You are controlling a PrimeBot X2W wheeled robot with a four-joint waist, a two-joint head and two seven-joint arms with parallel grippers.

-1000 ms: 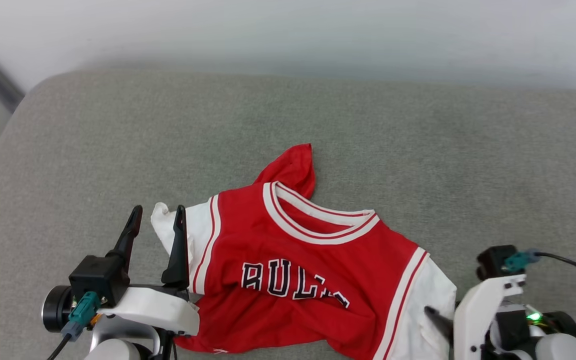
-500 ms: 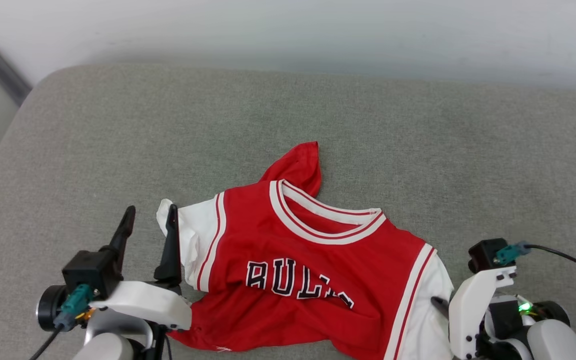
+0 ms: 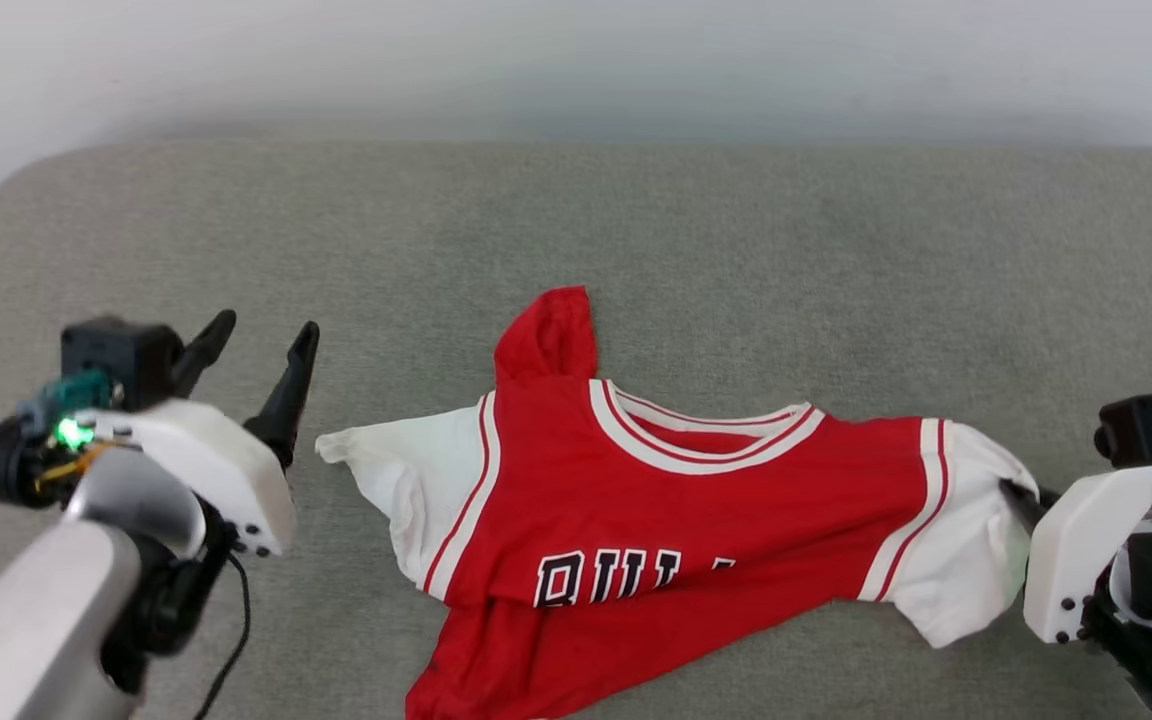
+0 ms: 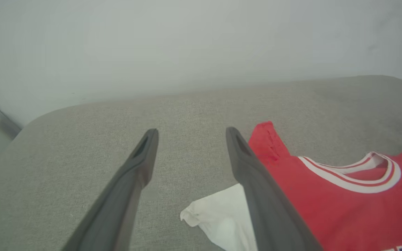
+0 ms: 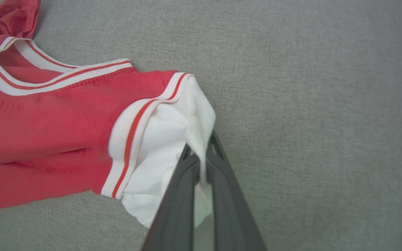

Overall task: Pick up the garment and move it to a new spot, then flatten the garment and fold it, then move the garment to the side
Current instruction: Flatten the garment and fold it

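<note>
Red garment (image 3: 696, 500) lies spread out on the gray cushion (image 3: 736, 250), front side up, with black letters on it. In the head view, it is in the middle, between the two hands. The left hand (image 3: 264, 335) is just beside the white sleeve on that side, with a small gap between them. Its two fingers are wide apart and hold nothing. The right hand (image 3: 1021, 497) is at the other white sleeve, and its dark finger goes into the cloth.

In the left wrist view, the left hand (image 4: 191, 131) is open wide, with bare cushion between its fingers. The garment (image 4: 326, 202) is off to one side, and its white sleeve tip (image 4: 218, 216) shows low down between the fingers.

In the right wrist view, the right hand (image 5: 201, 150) has its fingers pressed close together. They pinch the edge of the white sleeve (image 5: 159, 139). The rest of the garment stretches away from that hand across the cushion.
</note>
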